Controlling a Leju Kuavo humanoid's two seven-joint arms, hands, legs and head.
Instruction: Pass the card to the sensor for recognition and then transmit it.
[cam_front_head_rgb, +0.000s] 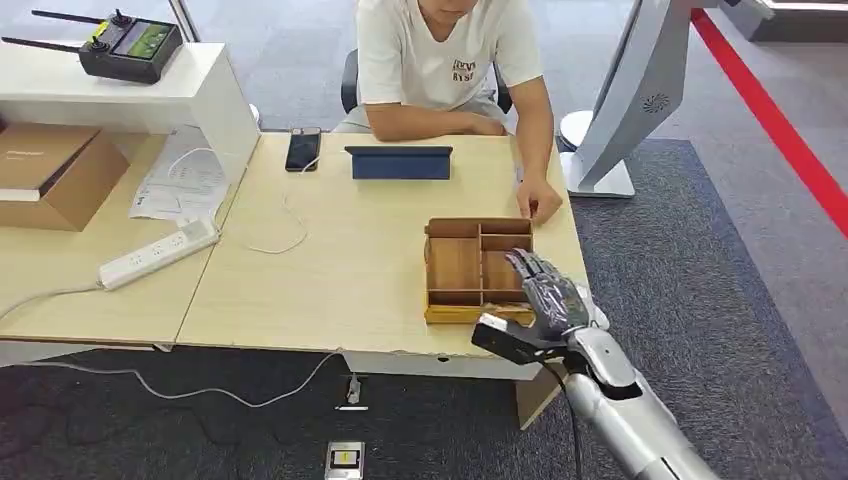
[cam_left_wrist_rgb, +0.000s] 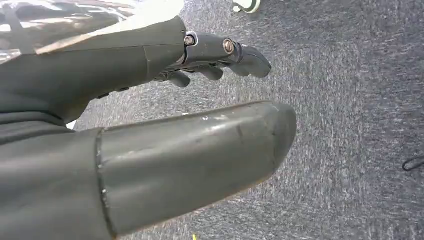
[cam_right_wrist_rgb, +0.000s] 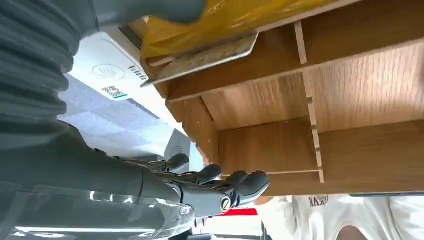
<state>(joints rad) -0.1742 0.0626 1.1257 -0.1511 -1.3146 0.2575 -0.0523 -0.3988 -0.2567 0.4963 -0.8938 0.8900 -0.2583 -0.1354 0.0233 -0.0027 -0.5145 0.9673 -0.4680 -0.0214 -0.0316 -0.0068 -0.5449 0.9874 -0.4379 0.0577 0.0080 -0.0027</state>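
Note:
A yellow card (cam_right_wrist_rgb: 220, 22) lies tilted at the near edge of the divided wooden tray (cam_front_head_rgb: 452, 268), which also appears in the right wrist view (cam_right_wrist_rgb: 360, 85). My right hand (cam_front_head_rgb: 545, 298) hovers over the tray's right front corner with its fingers (cam_right_wrist_rgb: 220, 187) stretched out and holding nothing. Its thumb (cam_right_wrist_rgb: 150, 10) lies over the card's end. Beside the tray, under that hand, is a white sensor (cam_right_wrist_rgb: 107, 70) with a contactless mark; a sliver of the sensor (cam_front_head_rgb: 598, 318) shows in the head view. My left hand (cam_left_wrist_rgb: 150, 150) hangs over grey carpet, fingers loose and empty.
A person sits across the table with a hand (cam_front_head_rgb: 540, 205) just beyond the tray. A blue tablet (cam_front_head_rgb: 398, 162), a phone (cam_front_head_rgb: 303, 150), a cable and a power strip (cam_front_head_rgb: 158, 253) lie on the table. A cardboard box (cam_front_head_rgb: 55, 172) sits far left and a white stand (cam_front_head_rgb: 630, 100) to the right.

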